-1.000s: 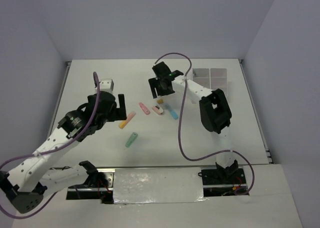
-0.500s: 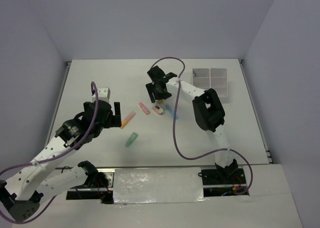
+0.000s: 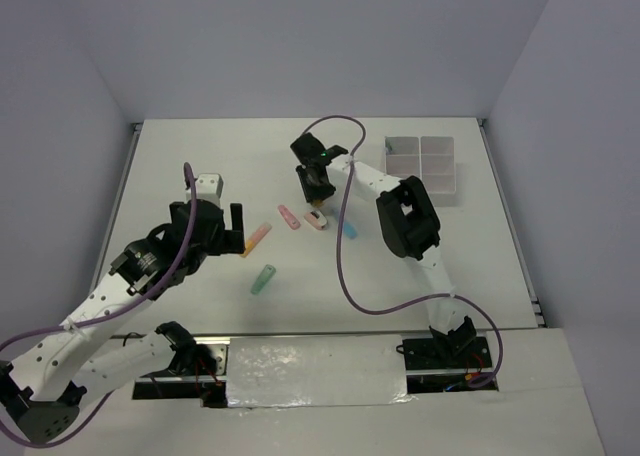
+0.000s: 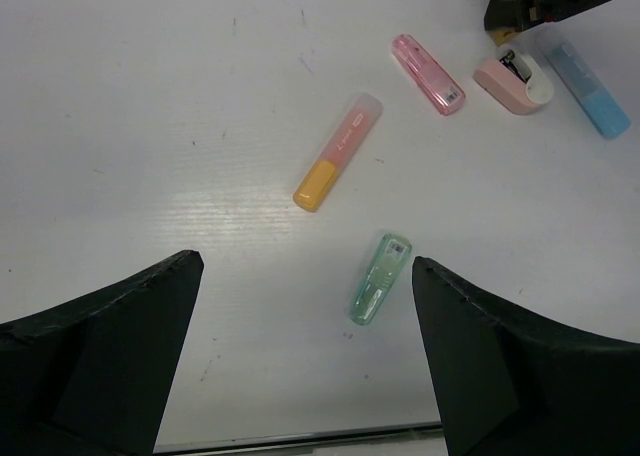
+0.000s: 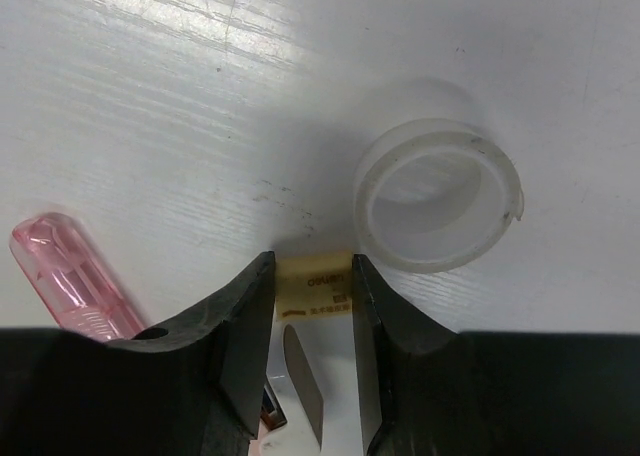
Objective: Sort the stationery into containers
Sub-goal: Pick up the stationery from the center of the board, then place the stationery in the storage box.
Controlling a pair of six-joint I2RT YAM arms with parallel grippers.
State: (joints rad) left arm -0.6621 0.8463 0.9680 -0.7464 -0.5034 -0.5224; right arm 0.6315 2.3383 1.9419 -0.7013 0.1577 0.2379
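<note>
My right gripper [image 5: 311,276] is shut on the tan block [image 5: 313,284], with a jaw pressed against each side. The white tape ring [image 5: 430,258] lies just beyond it to the right, and a pink stick [image 5: 70,276] to the left. From above, the right gripper [image 3: 316,181] stands low over the table's middle. My left gripper [image 4: 305,266] hovers open and empty. Between and beyond its fingers lie a green stick [image 4: 380,278], an orange stick [image 4: 337,152], the pink stick [image 4: 428,73], a pink-white dispenser [image 4: 512,80] and a blue stick [image 4: 588,88]. The translucent container [image 3: 425,161] sits at the far right.
From above, the orange stick [image 3: 257,238], green stick [image 3: 263,279], pink stick [image 3: 289,217] and blue stick [image 3: 350,226] are scattered between the arms. The left gripper [image 3: 212,221] is at the left. A purple cable loops over the table by the right arm.
My right gripper has come down to the table and closed its jaws on the tan block. The left arm drew back slightly, then held still and open.
</note>
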